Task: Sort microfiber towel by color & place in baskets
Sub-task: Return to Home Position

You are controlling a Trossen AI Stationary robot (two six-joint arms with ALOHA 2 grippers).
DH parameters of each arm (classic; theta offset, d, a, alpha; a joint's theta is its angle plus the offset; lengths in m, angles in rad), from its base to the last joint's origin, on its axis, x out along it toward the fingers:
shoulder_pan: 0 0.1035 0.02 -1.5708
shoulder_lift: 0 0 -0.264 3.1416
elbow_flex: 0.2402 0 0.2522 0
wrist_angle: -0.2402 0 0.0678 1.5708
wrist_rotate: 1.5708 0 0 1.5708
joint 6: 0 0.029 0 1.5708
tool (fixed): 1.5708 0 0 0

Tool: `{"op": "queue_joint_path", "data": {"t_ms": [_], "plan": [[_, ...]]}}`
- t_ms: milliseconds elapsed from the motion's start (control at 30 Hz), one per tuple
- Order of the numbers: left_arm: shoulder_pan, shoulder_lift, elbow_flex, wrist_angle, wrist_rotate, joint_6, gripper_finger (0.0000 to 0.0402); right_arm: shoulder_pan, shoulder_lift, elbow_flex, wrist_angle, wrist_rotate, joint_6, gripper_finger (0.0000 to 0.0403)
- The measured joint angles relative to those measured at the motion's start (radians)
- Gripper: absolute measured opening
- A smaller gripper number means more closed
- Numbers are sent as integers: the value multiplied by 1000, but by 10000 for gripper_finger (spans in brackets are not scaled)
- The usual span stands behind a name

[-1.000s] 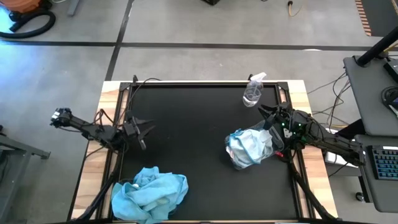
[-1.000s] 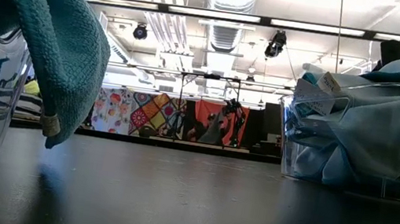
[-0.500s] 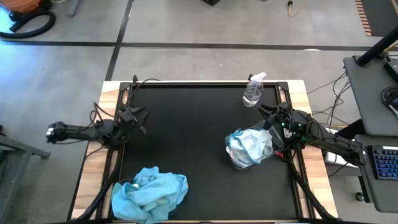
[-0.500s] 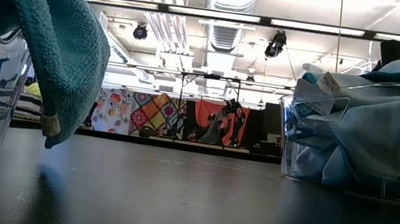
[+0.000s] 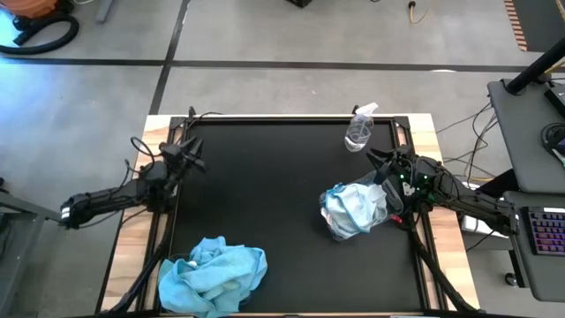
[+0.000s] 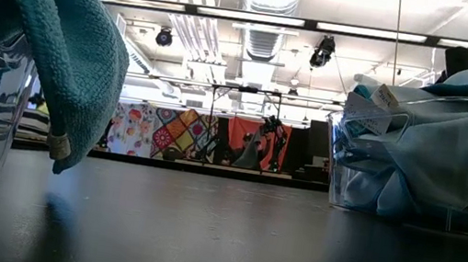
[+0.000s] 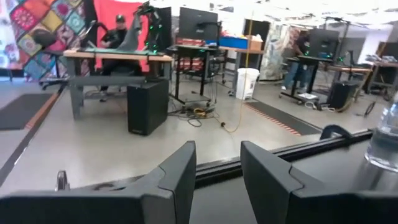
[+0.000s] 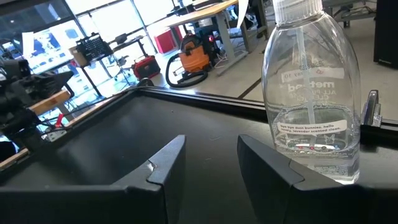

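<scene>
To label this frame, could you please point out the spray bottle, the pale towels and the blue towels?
spray bottle [image 5: 358,134], high view, clear body.
pale towels [image 5: 353,208], high view, middle of the heap.
blue towels [image 5: 214,270], high view, middle of the heap.

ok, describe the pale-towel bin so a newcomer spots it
On the right half of the black table, beside the right end effector, sits a clear bin. It is stuffed with whitish-blue cloths, unlike the sky-blue heap at a left corner. The neighbouring spray bottle holds no cloth.
</scene>
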Motion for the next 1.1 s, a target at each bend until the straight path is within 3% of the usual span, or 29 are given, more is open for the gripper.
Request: {"op": "queue_joint_path", "data": {"t_ms": [1100], "plan": [[11, 53, 10, -25, 0, -17, 112, 0, 0, 0, 0, 0, 0, 139]]}}
